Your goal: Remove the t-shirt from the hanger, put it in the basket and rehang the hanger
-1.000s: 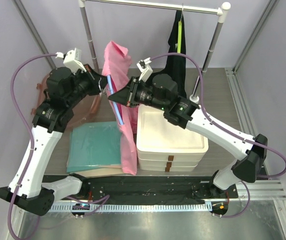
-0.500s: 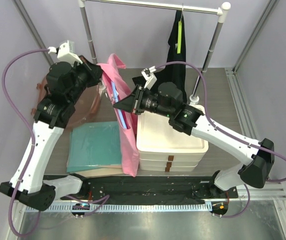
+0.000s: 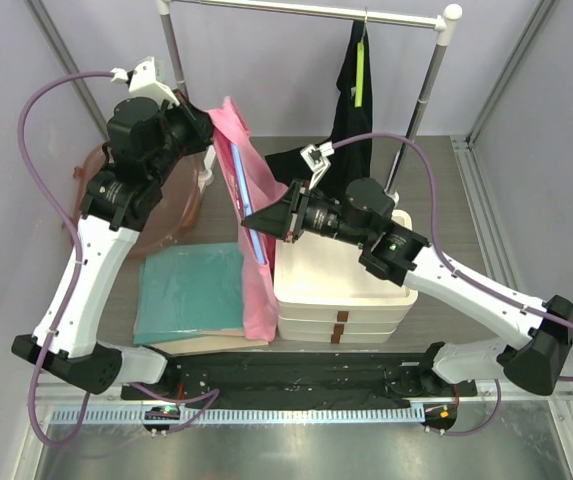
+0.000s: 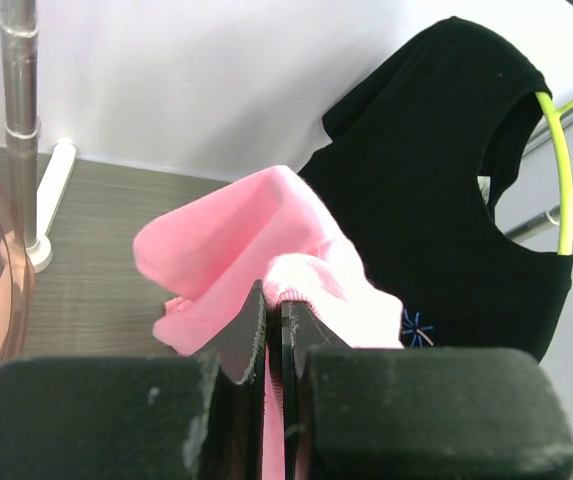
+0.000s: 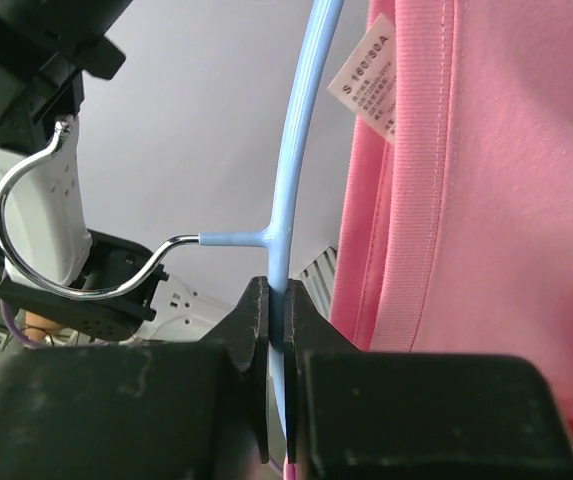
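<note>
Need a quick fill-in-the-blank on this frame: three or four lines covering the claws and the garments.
1. The right claw is shut on the light ____ hanger.
2. The left claw pinches the ____ t-shirt.
3. From the rail hangs a ____ garment.
4. The folded teal cloth lies on the ____ arm's side of the white bins.

Missing words: blue; pink; black; left
</note>
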Motion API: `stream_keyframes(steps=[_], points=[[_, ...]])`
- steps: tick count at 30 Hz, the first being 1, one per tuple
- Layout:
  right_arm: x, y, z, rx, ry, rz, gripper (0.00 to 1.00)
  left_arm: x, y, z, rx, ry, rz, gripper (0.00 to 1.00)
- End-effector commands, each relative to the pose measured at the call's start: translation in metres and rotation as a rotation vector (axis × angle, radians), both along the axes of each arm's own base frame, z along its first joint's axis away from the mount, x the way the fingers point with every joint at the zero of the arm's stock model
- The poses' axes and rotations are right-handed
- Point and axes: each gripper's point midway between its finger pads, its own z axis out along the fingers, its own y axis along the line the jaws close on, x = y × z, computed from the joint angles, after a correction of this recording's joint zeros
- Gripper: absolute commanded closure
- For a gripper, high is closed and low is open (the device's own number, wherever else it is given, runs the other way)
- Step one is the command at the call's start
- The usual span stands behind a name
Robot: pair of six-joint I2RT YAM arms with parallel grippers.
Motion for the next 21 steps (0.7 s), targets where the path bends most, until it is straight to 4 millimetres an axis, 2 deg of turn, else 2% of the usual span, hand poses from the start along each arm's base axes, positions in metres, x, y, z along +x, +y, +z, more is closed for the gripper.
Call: stream_keyframes(steps=[1,4,8,11,13,16,21], points=[[-0.049,-0.006,-0.012,-0.054,-0.052,0.213,0.99,0.015,0.032,0.064,-0.039,-0.198,0.157,1.0],[-0.047,-0.004,-0.023,-0.08,-0.05,0.218,0.99,0.018,0.029,0.065,-0.052,-0.194,0.151,1.0],[-0.04,0.01,-0.029,-0.1,-0.034,0.238,0.99,0.009,0.012,0.078,-0.113,-0.235,0.049,1.0],[-0.036,0.016,-0.031,-0.106,-0.02,0.243,0.99,0.003,0.012,0.086,-0.139,-0.251,0.039,1.0],[-0.036,0.018,-0.032,-0.113,-0.017,0.255,0.99,0.005,0.022,0.088,-0.129,-0.259,0.094,1.0],[-0.035,0.019,-0.039,-0.134,-0.019,0.259,0.99,0.012,0.034,0.089,-0.095,-0.265,0.162,1.0],[-0.035,0.022,-0.052,-0.166,-0.017,0.28,0.99,0.047,0.04,0.078,0.0,-0.22,0.259,1.0]])
